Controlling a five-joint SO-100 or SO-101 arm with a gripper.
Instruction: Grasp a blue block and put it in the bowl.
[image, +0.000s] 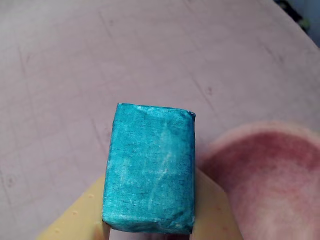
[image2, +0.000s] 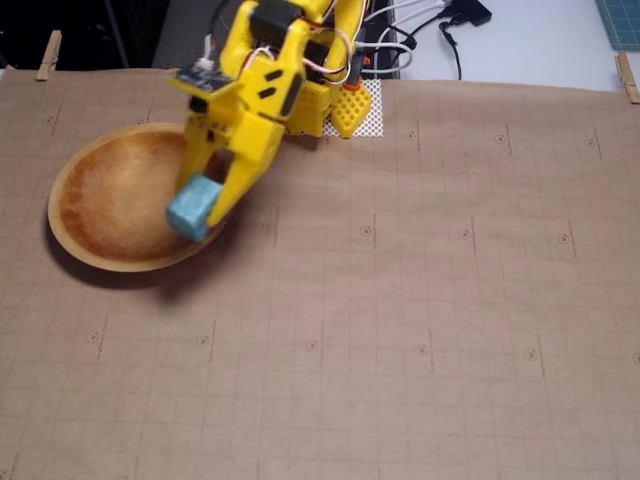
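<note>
My yellow gripper (image2: 200, 210) is shut on the blue block (image2: 193, 208), a small teal cuboid, and holds it over the right rim of the wooden bowl (image2: 100, 190). In the wrist view the blue block (image: 150, 170) fills the middle between the yellow fingers (image: 75, 220), and part of the bowl (image: 275, 175) shows blurred at the lower right. The bowl is shallow, orange-brown, and holds nothing.
Brown gridded paper (image2: 400, 300) covers the table, pinned by clothespins (image2: 48, 55) at the far corners. The arm's yellow base (image2: 320, 90) and black cables (image2: 440, 30) sit at the far edge.
</note>
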